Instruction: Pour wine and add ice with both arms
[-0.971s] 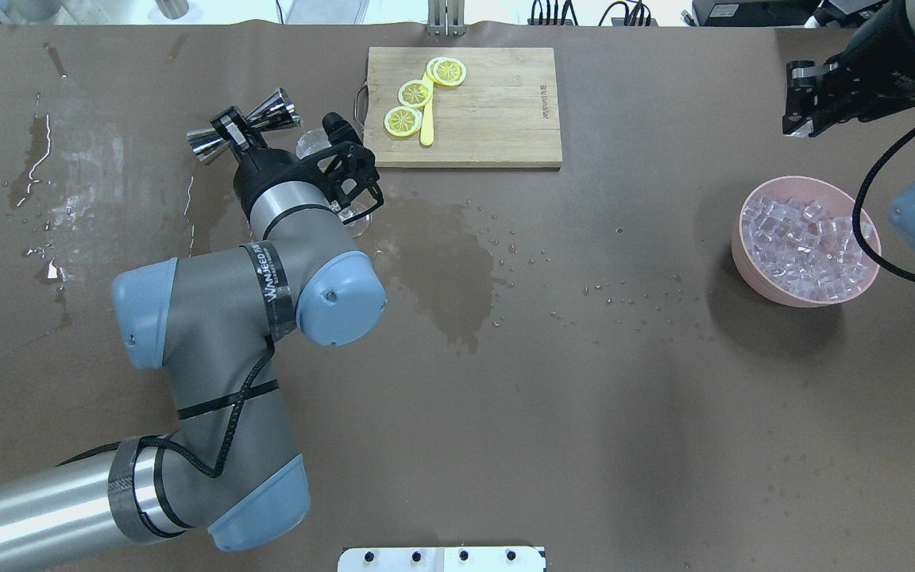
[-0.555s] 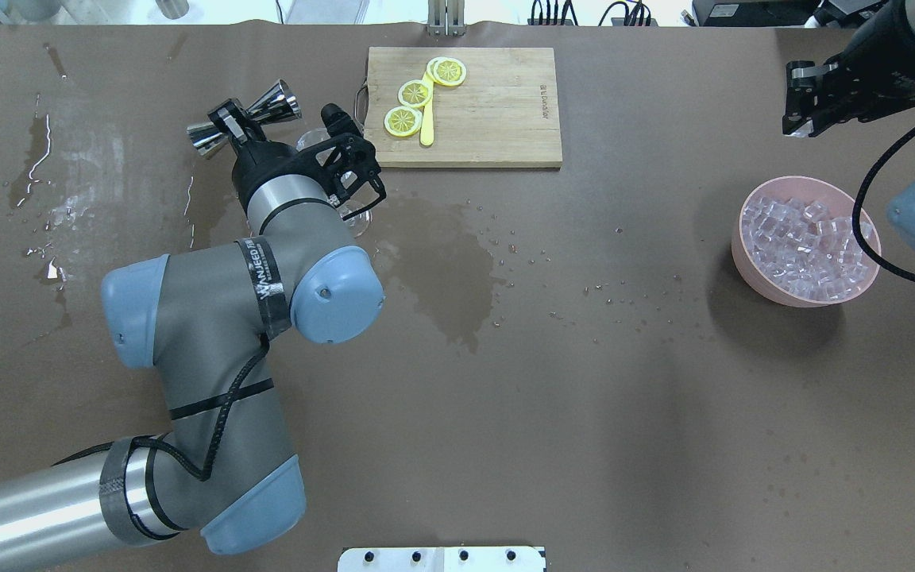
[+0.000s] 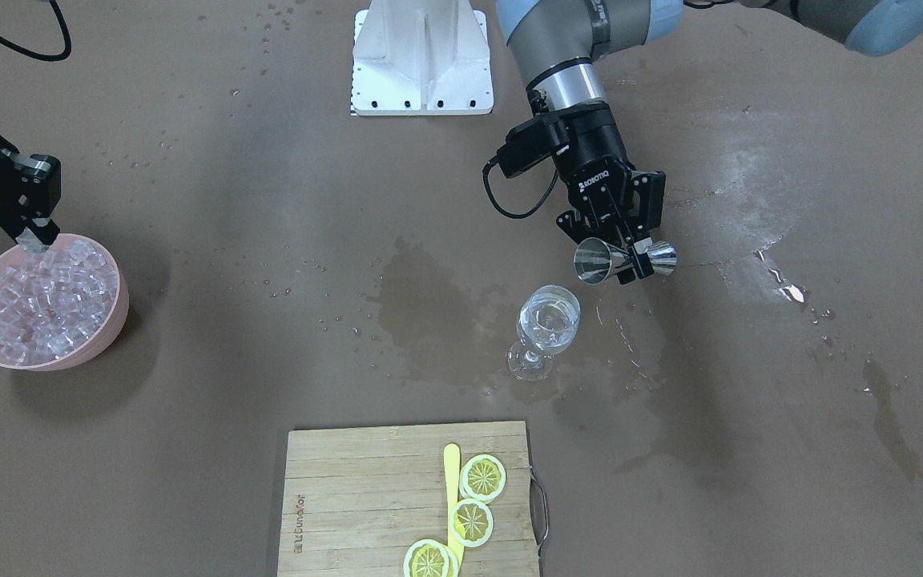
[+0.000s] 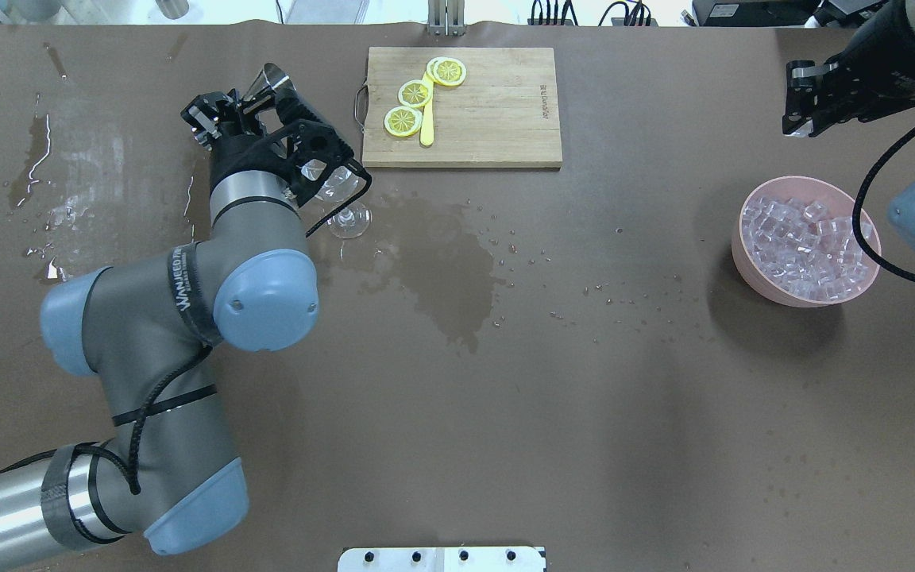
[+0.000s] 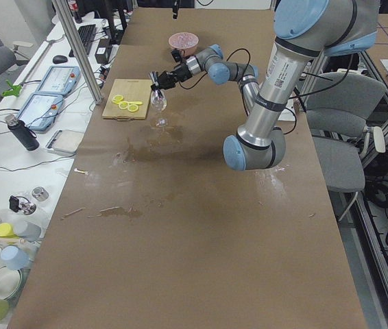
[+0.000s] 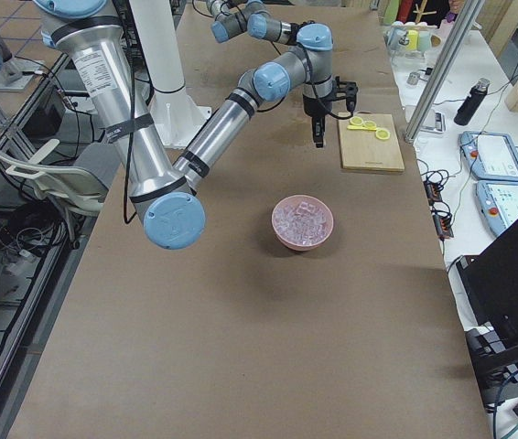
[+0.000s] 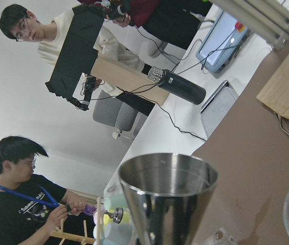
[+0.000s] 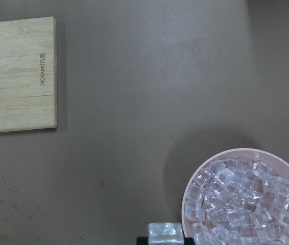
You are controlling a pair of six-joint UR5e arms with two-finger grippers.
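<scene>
We see left gripper [image 3: 631, 256] clamped on sideways jigger [image 3: 594, 261] near glass [image 3: 546, 320]; right gripper [image 3: 31, 236] pinches ice cube [image 8: 165, 234] near pink bowl [image 3: 113, 316]

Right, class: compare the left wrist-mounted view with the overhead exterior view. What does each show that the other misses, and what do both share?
Only the wrist view: a person in white, another in black, and a dark bottle. Only the overhead: the pink bowl of ice and the right gripper. Both: the jigger, the cutting board, and the stemmed glass.
</scene>
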